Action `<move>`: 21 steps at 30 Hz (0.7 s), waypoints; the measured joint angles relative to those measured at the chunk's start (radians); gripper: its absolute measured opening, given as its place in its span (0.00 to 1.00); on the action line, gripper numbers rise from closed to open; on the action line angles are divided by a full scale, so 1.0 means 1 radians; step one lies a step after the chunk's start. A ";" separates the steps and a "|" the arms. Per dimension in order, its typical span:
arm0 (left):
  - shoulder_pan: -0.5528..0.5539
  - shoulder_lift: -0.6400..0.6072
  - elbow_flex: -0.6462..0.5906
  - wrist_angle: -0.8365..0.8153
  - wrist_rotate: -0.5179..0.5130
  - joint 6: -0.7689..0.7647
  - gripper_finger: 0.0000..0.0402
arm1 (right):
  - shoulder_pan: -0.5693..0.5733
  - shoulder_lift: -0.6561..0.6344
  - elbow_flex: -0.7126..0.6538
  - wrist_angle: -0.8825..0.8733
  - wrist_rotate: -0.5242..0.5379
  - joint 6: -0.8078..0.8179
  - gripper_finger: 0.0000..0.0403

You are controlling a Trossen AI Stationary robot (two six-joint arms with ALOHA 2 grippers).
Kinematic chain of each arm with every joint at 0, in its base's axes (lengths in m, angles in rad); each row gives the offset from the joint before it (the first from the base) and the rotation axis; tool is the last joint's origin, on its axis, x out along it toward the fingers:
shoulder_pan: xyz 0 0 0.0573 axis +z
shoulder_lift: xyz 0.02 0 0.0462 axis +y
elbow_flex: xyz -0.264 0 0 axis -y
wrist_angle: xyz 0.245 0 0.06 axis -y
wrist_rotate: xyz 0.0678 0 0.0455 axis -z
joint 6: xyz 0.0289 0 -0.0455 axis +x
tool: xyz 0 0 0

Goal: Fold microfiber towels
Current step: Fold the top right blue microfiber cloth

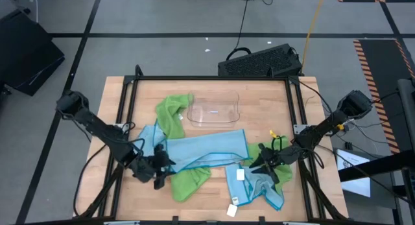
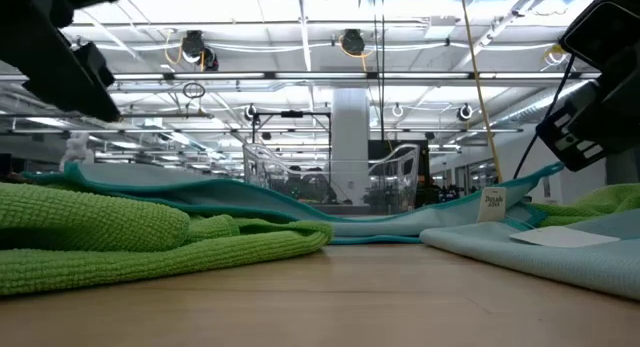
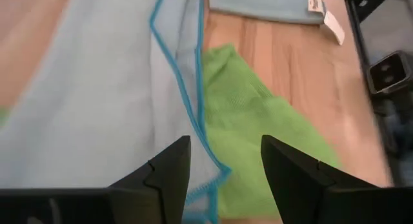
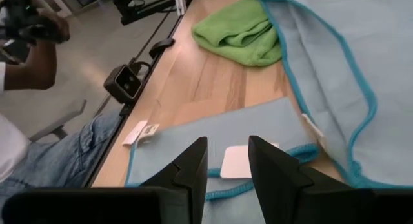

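A large light blue towel (image 1: 201,150) lies spread across the table's middle. One lime green towel (image 1: 174,111) is bunched at its far left, and another (image 1: 188,179) lies under its near edge. A smaller blue towel (image 1: 259,183) with a white tag (image 4: 235,161) lies at the near right. My left gripper (image 1: 159,170) is open above the large towel's near left corner (image 3: 216,175), a finger on either side. My right gripper (image 4: 227,141) hangs over the smaller blue towel (image 4: 213,130), its fingers a little apart with nothing between them.
A clear plastic tray (image 1: 214,111) stands at the table's far middle. Part of a lime green towel lies by my right arm. A loose white tag (image 1: 232,210) sits at the near edge, with a person (image 4: 39,140) seated just beyond it.
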 joint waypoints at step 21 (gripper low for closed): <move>-0.054 0.309 0.199 -0.176 -0.092 0.126 0.47 | 0.000 0.000 0.000 0.007 0.029 -0.015 0.27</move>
